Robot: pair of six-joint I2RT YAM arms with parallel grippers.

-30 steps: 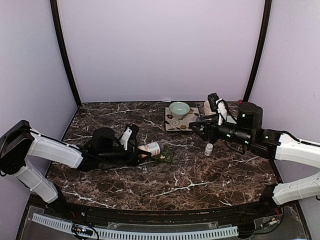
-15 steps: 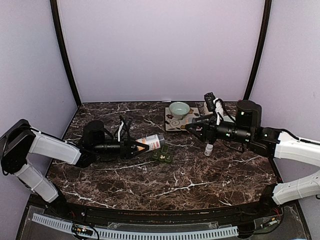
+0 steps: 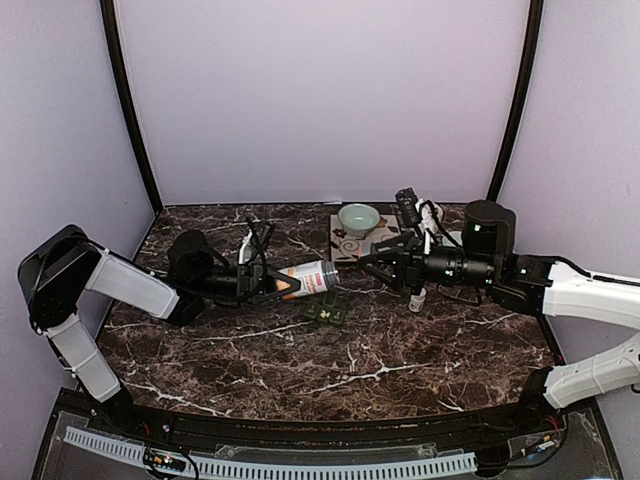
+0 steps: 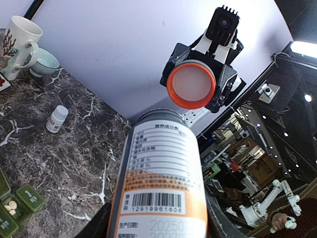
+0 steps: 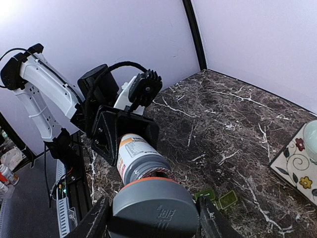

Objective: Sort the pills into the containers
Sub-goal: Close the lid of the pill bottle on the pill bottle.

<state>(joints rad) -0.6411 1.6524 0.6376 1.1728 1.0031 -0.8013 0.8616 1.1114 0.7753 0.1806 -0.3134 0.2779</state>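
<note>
The left gripper [image 3: 283,284] is clamped on a white-labelled, orange-banded cylindrical bottle [image 3: 308,278], held level. Facing it, slightly apart, the right gripper [image 5: 153,220] grips an orange-rimmed grey round cap [image 5: 152,201]. Below the bottle's far end lies the dark green plastic pill box [image 3: 326,313], with pale pills [image 4: 9,207] in an open compartment.
</note>
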